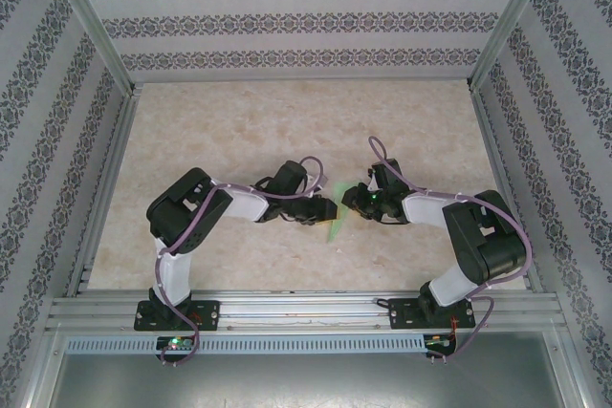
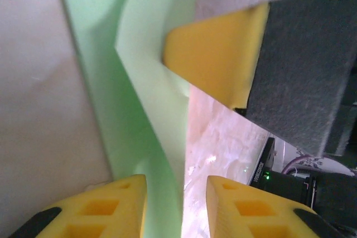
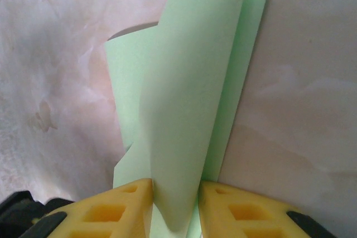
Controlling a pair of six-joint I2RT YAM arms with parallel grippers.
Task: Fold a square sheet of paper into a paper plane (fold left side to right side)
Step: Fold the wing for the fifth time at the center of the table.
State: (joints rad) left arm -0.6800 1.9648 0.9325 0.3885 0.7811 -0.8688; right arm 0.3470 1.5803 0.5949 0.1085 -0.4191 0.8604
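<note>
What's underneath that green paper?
The pale marbled table shows all around the green paper, whose lower layers lie flat on it. Anything directly beneath those layers is covered.

Folded green paper rests on the beige marbled table.

count | left gripper + right gripper = 2 (yellow-fingered) | folded green paper = 1 | table = 1
</note>
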